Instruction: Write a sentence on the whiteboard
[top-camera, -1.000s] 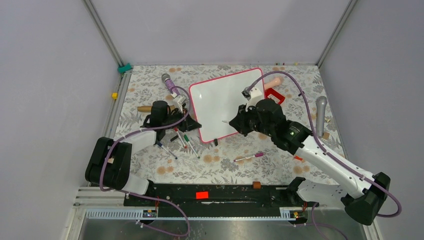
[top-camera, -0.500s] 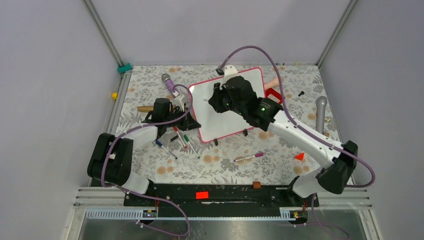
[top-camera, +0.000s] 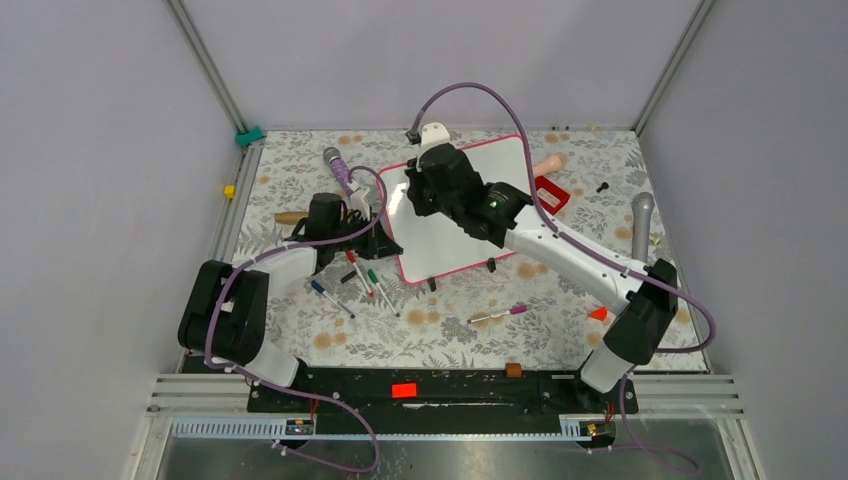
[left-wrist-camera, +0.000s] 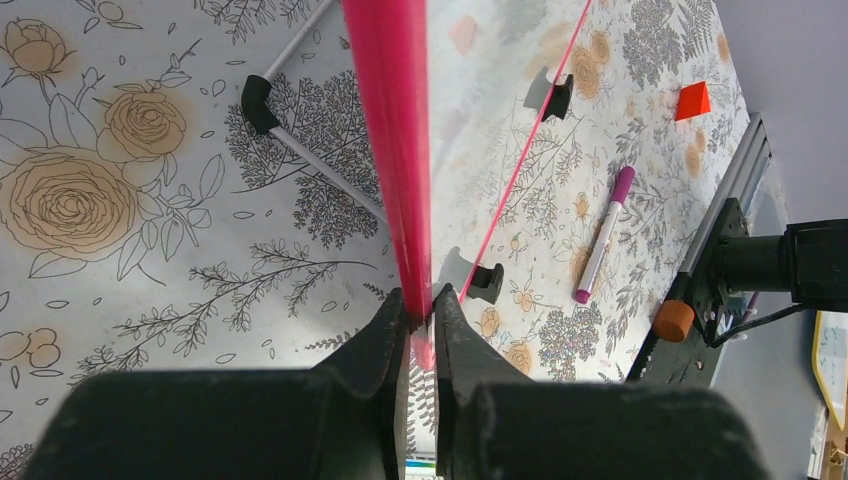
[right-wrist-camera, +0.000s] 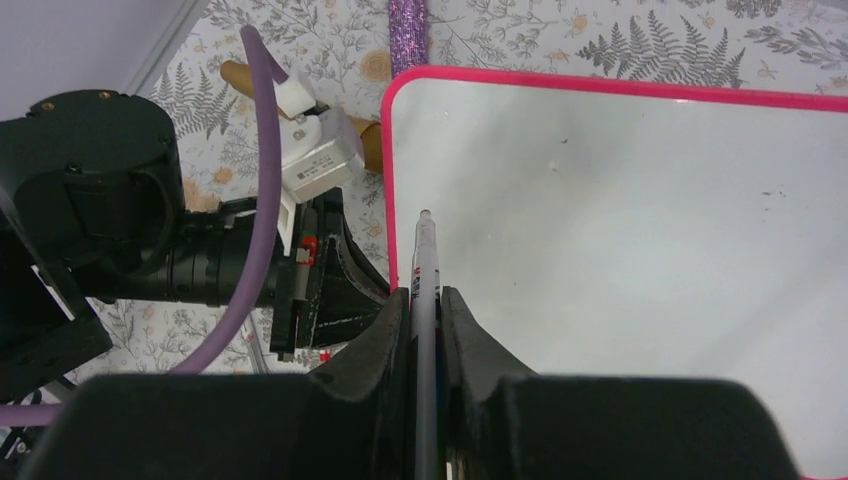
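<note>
**Top external view: both claws busy at the whiteboard's left side**

Top external shows the whiteboard (top-camera: 455, 235) at the middle-rear of the flowered tabletop (top-camera: 420, 335). Its pink-red frame has one corner toward the back wall, and its two small black feet sit along the near edge.

The left claw (top-camera: 385, 241) reaches in from the left and meets the board's left edge. In the left wrist view, that claw (left-wrist-camera: 420, 335) is pressed together on the pink frame (left-wrist-camera: 395, 150), which runs straight up out of the fingers.

The right arm stretches across the board from the right, and its claw (top-camera: 414, 197) hangs over the board's upper-left part. In the right wrist view, this claw (right-wrist-camera: 425, 330) pinches a slim white marker (right-wrist-camera: 425, 260) between its fingers. The marker's tip points at the glossy face (right-wrist-camera: 650, 250) close to the left frame edge. I cannot tell whether the tip touches the surface. The face visible there carries only a few tiny dark specks.

- **Near the left claw:** several loose markers (top-camera: 367, 277) lie on the tabletop.
- **In front of the board:** a purple marker (top-camera: 497, 317) lies by itself.
- **Beside the board's right corner:** a small red frame-shaped block (top-camera: 550, 193) rests there.
</note>
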